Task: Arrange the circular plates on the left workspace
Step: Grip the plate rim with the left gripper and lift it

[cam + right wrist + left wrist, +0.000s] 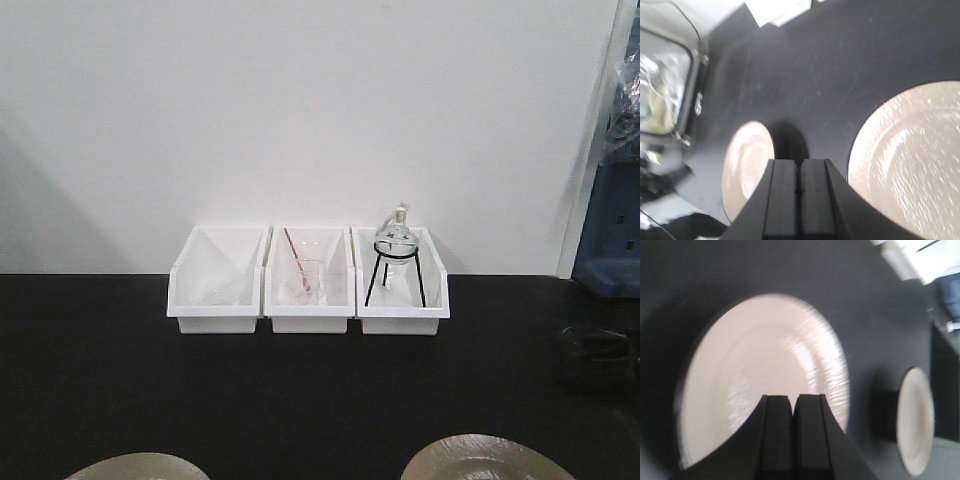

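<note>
Two glossy tan circular plates lie on the black countertop of the left workspace point(120, 390). The front view shows them cut off at the bottom edge, one at the left point(137, 467) and one at the right point(487, 458). In the left wrist view my left gripper point(794, 399) is shut and empty over the near side of a large plate point(765, 365), with the other plate point(915, 420) off to the right. My right gripper point(800, 162) is also shut and empty, hanging over bare countertop between a small-looking plate point(747, 165) and a large one point(912, 160). Neither gripper touches a plate.
Three white bins stand in a row against the back wall: the left one point(215, 290), the middle one point(308, 295) with a beaker and rod, and the right one point(402, 295) with a flask on a black stand. A dark object point(597, 355) and blue equipment point(612, 230) sit at the right.
</note>
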